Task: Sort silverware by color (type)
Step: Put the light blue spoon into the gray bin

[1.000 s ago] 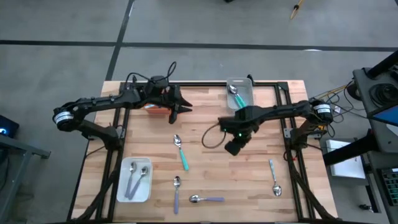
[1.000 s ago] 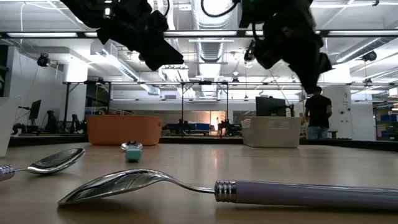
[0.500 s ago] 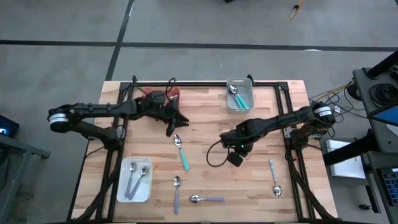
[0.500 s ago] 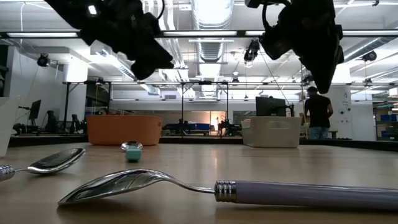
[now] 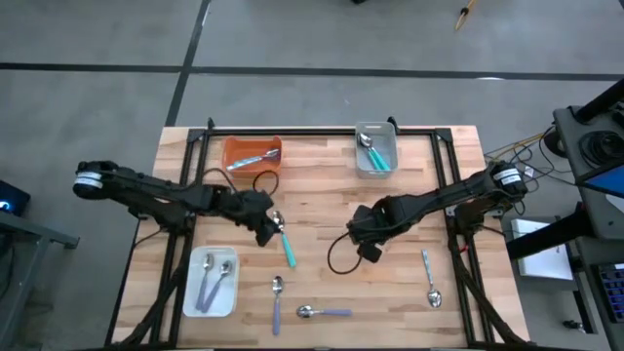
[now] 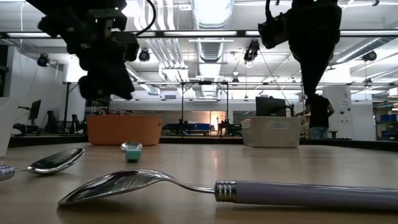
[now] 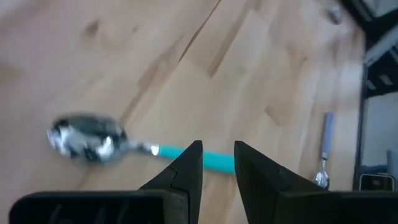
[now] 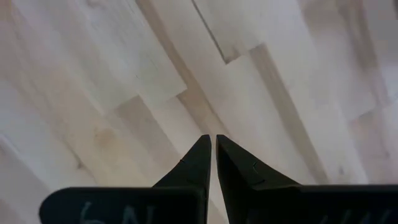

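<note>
A teal-handled spoon lies flat on the wood at the table's middle, with its bowl toward the far edge. My left gripper hovers over it, slanting down. Its fingers are open with a narrow gap, nothing between them, over the teal handle. My right gripper hangs shut over bare wood right of centre. Loose spoons lie near the front: two lavender ones and a pale blue one.
The orange tray at the far left holds a pale-handled spoon. The grey tray at the far centre holds teal spoons. The white tray at the near left holds lavender spoons. A black frame runs along the table's edges.
My left gripper has swung from over the orange tray toward the near edge and the table's middle. It has sunk and rolled, and now stands over the teal spoon. The orange tray, covered before, now shows a spoon. My right gripper has stayed about where it was.
</note>
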